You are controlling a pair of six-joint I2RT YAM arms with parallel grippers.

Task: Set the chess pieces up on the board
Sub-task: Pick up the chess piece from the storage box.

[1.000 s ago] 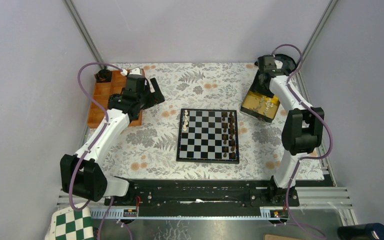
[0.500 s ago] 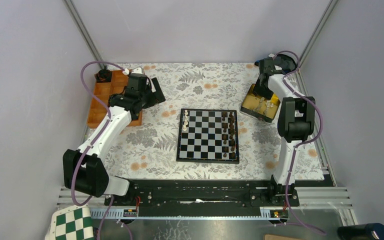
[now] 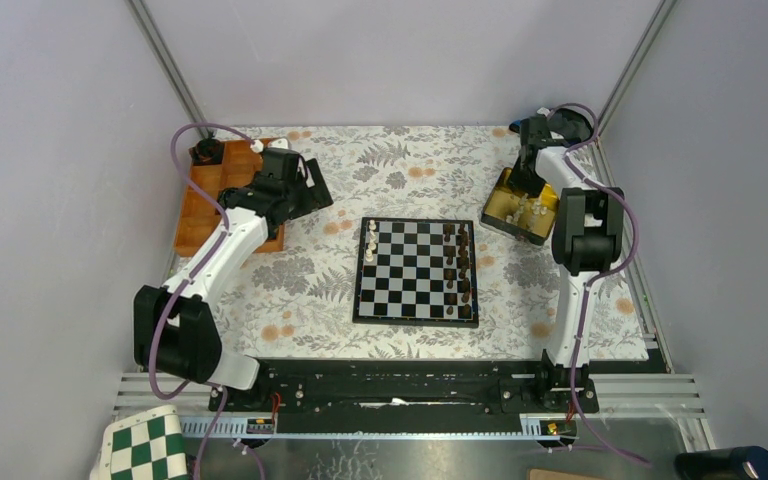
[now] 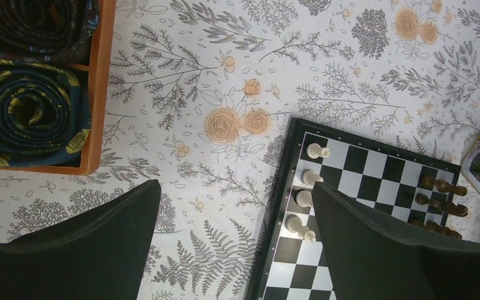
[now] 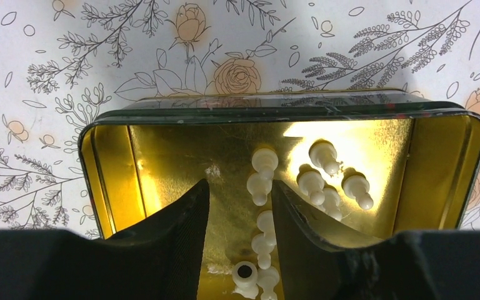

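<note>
Right wrist view: smooth black right gripper (image 5: 240, 194) is hanging over the shiny gold-lined rectangular tin (image 5: 109, 162), lol.
Its jaws are standing partly apart, straddling glossy cream chess pieces (image 5: 259, 181) without clamping. Meanwhile the left gripper (image 4: 234, 190) is gaping wide over floral cloth (image 4: 225, 62); the black-framed chequered board (image 3: 416, 272) is sitting mid-table.

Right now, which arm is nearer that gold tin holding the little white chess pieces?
The right arm. Its jaws hang directly over the tin, above the white pieces inside. The left arm is off on the other side of the board, near the wooden tray.
</note>
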